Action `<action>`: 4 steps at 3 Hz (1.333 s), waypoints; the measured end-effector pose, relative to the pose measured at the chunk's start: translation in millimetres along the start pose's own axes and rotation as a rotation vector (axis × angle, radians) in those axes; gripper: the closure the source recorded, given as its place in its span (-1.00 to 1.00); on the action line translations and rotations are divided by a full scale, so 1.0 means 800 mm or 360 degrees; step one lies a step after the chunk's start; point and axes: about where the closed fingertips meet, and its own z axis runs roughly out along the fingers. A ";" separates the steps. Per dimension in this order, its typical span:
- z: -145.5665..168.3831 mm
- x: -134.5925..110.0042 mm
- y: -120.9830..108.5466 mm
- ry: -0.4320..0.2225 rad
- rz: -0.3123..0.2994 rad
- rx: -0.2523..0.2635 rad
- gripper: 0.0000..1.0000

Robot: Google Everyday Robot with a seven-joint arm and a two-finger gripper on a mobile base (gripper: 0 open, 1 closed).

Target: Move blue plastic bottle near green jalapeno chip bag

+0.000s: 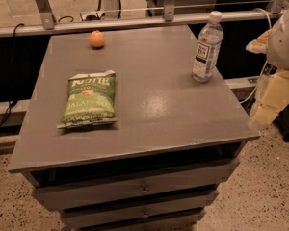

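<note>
A gray surface [159, 105] sits on top of a set of drawers [144, 190]. Three things are on it.

The blue plastic bottle [207, 47] stands up straight near the far right corner of the surface. It is clear, with a white cap and a dark and white label. Nothing touches it.

The green jalapeno chip bag [89, 100] lies flat on the left side of the surface, about halfway between front and back. Its white top band points to the back. The bottle and the bag are well apart, with a wide bare patch of gray between them.

A small orange fruit [97, 39] sits near the back edge, behind the bag and apart from it.

The gripper [267, 107] is off the right side of the surface, out over the speckled floor [279, 186]. It hangs down from a round white arm part [286, 42] and looks pale yellow. It is to the right of the bottle and closer to the front, not touching it. The gripper is spread apart. It does not have the bottle.

A metal rail [135, 22] runs behind the surface.
</note>
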 end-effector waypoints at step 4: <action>0.117 -0.034 -0.197 -0.0511 0.0241 0.0342 -1.00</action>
